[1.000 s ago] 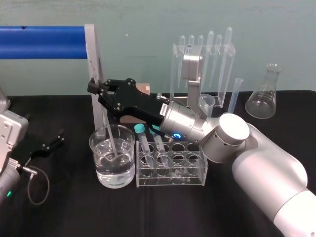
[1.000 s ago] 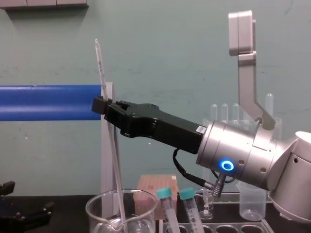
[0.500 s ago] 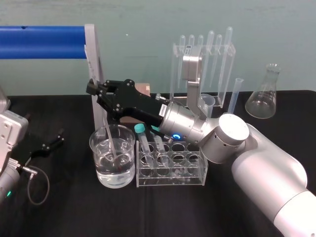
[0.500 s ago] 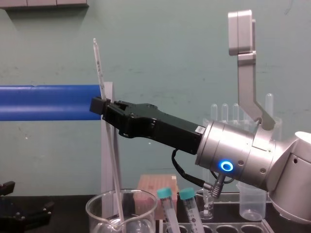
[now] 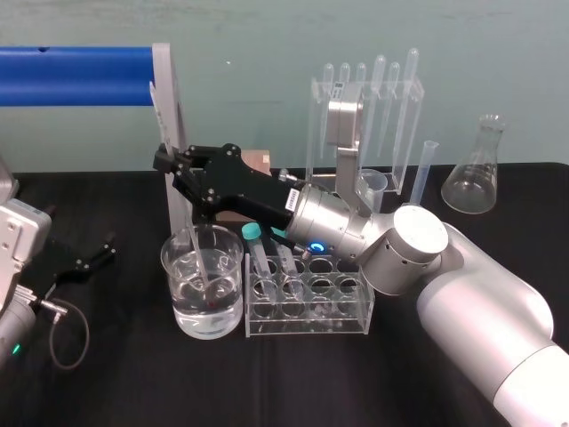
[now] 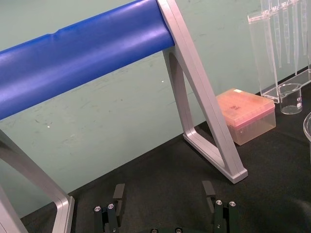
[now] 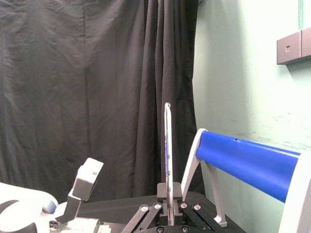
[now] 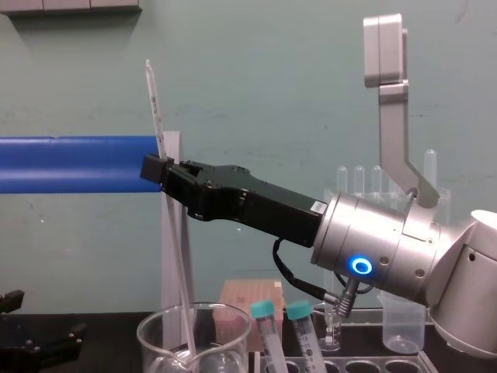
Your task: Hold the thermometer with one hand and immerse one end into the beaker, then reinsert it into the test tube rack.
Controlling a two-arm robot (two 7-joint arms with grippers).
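Observation:
My right gripper (image 5: pixel 166 158) is shut on the thermometer (image 5: pixel 201 253), a long thin glass rod held above the beaker (image 5: pixel 233 285). The rod leans slightly, its lower end down in the beaker's water and its top (image 8: pixel 152 89) well above the fingers. In the right wrist view the rod (image 7: pixel 167 145) rises straight out of the closed fingertips (image 7: pixel 169 191). The test tube rack (image 5: pixel 356 302) stands just right of the beaker, under the right wrist. My left gripper (image 5: pixel 89 258) rests open over the black table at the far left, its fingers (image 6: pixel 119 191) spread apart.
A blue bar on a grey frame (image 5: pixel 164 98) stands right behind the beaker. Two teal-capped tubes (image 5: pixel 258 253) lean in the rack's left holes. Behind are a clear pipette stand (image 5: pixel 369 116), a pink box (image 6: pixel 245 114), a small plastic beaker (image 5: pixel 373 187) and a conical flask (image 5: pixel 476 173).
The right gripper has drifted a little to the left with the thermometer, whose top has moved left too. Its lower end stays in the beaker. The left arm has not moved.

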